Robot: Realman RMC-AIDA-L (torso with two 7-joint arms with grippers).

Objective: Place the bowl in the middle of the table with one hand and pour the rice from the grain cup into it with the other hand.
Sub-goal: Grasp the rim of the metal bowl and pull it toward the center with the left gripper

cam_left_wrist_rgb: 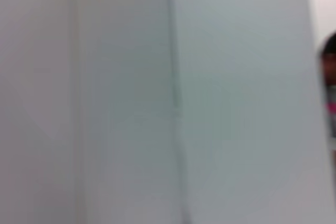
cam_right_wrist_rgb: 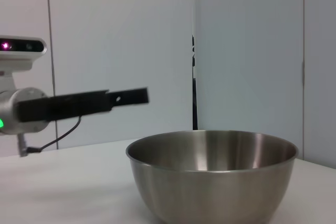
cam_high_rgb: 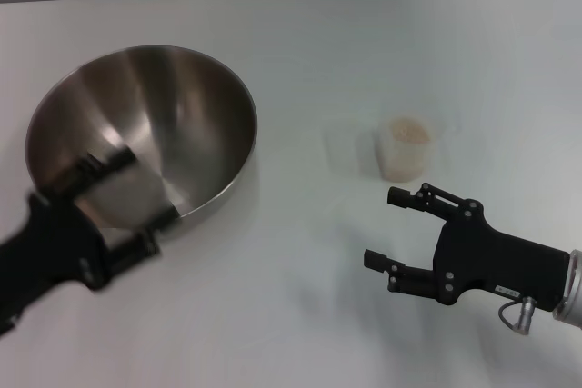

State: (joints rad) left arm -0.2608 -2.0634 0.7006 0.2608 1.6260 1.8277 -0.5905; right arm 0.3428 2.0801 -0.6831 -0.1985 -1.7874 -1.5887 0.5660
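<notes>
The large round stainless-steel bowl [cam_high_rgb: 145,129] sits left of centre on the plain white surface [cam_high_rgb: 300,315]. The left claw [cam_high_rgb: 123,202] hovers spread at its near rim; a glancing touch could skid it. The small translucent plastic cup [cam_high_rgb: 406,147] of pale rice [cam_high_rgb: 409,130] stands well apart, just beyond the spread right claw [cam_high_rgb: 389,229], which could topple it. Open room lies between.
</notes>
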